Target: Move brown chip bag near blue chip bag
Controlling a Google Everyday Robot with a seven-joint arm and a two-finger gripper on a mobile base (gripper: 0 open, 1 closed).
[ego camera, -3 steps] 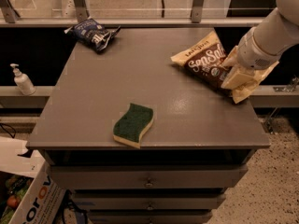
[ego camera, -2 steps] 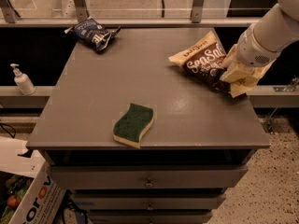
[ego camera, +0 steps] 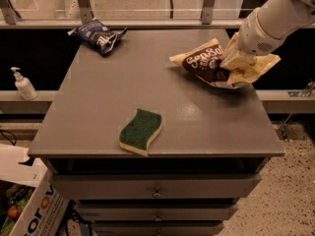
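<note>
Status: transfer under way, not complete.

The gripper [ego camera: 237, 62] is at the right edge of the worktop [ego camera: 162, 90], towards the far right corner. It is buried in the bunched right end of the brown chip bag [ego camera: 203, 63]. By the way the foil is crumpled around it, the jaws are judged to be clenched on that end of the bag, though the jaws themselves are hidden behind the foil. The bag's printed face is tilted toward the camera. A shadow under its lower edge suggests that it is held partly off the surface.

The blue chip bag [ego camera: 98, 35] lies at the far left corner, flat and untouched. The two bags are well apart, with about a third of the far edge between them.

Done: the bag is secured. Left to do: carry it leftward along the far edge, set it down just beside the blue bag and let go.

A green sponge [ego camera: 141, 131] sits at the near edge, left of centre (well out of the likely path).
</note>
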